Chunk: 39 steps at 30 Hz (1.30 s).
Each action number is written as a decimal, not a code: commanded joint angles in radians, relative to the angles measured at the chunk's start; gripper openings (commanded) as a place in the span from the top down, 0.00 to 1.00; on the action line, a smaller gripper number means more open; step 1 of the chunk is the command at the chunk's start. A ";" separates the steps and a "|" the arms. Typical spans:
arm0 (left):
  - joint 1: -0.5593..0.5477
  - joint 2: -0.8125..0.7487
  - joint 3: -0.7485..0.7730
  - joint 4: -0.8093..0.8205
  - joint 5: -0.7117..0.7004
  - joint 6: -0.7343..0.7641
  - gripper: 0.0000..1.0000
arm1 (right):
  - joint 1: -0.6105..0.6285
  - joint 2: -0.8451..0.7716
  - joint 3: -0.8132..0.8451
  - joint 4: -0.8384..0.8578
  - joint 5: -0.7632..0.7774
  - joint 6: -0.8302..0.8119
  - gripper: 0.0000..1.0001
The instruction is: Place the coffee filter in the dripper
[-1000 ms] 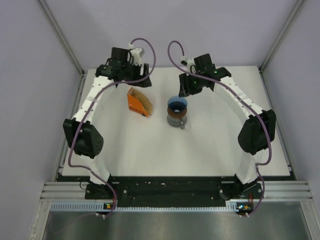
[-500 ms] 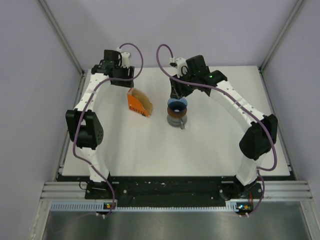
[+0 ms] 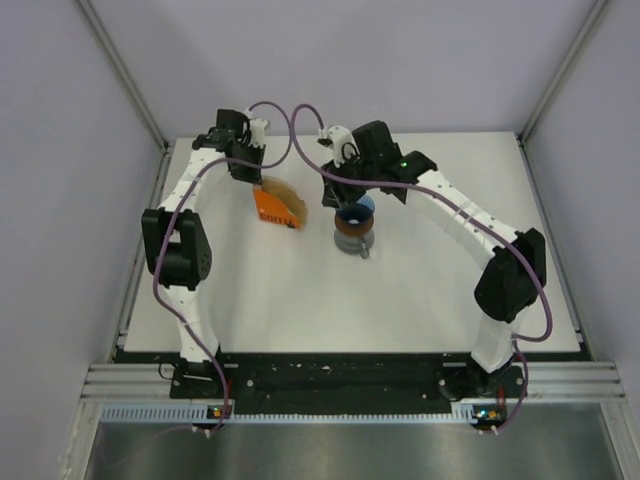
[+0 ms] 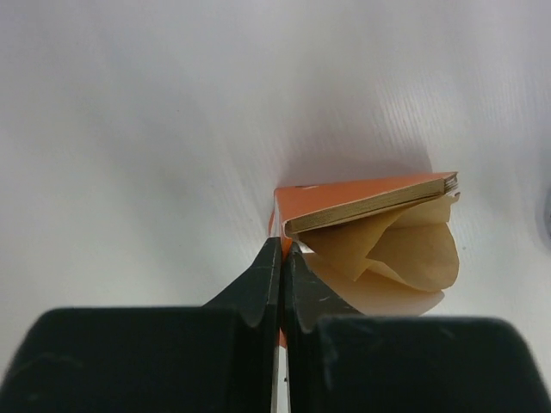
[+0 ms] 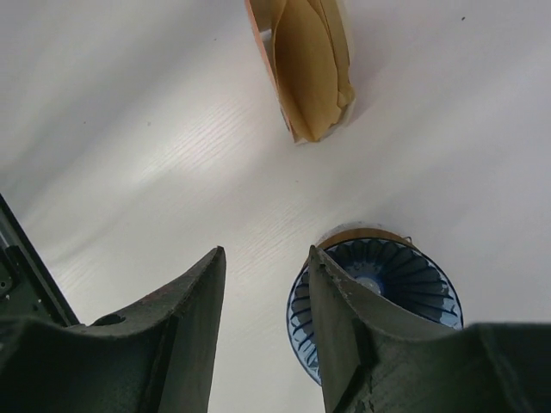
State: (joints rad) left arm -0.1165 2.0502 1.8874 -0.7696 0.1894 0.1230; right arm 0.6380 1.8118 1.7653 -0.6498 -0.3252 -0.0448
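Observation:
Tan coffee filters stick out of the open mouth of an orange pack lying on the table. My left gripper is shut on the pack's near orange edge, beside the filters. The dripper is a blue ribbed funnel with a hole in the middle, standing on a brown ring. Just above its left rim hovers my right gripper, open and holding nothing, with one finger over the rim. The filters lie ahead of it.
The white table is walled by grey panels, with a metal rail along the near edge. Both arms reach to the back half, their purple cables looping above the pack and dripper.
My left gripper came in to the orange pack and closed on its edge. The right arm swung left, from behind the dripper to over its rim, jaws narrowing slightly.

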 commanded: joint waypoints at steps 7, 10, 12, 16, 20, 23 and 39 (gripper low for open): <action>0.005 -0.200 -0.189 -0.010 0.180 0.141 1.00 | 0.146 0.011 -0.171 0.304 0.018 -0.096 0.77; 0.005 -0.242 -0.220 -0.020 0.192 0.142 1.00 | 0.173 0.030 -0.181 0.341 0.012 -0.096 0.78; 0.005 -0.274 -0.243 -0.019 0.222 0.126 1.00 | 0.186 0.037 -0.194 0.366 0.000 -0.089 0.76; 0.005 -0.311 -0.281 -0.008 0.289 0.092 1.00 | 0.232 0.044 -0.237 0.429 0.017 -0.105 0.75; 0.005 -0.324 -0.286 -0.016 0.321 0.086 1.00 | 0.239 0.075 -0.248 0.426 0.069 -0.107 0.75; 0.005 -0.334 -0.286 -0.025 0.332 0.086 1.00 | 0.239 0.089 -0.234 0.405 0.089 -0.125 0.74; 0.003 -0.355 -0.292 -0.040 0.348 0.099 1.00 | 0.239 0.107 -0.190 0.354 0.109 -0.145 0.83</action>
State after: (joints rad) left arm -0.1154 1.7473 1.5997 -0.8165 0.5163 0.2115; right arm 0.8684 1.9255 1.5204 -0.3042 -0.2237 -0.1749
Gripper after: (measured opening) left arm 0.022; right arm 0.161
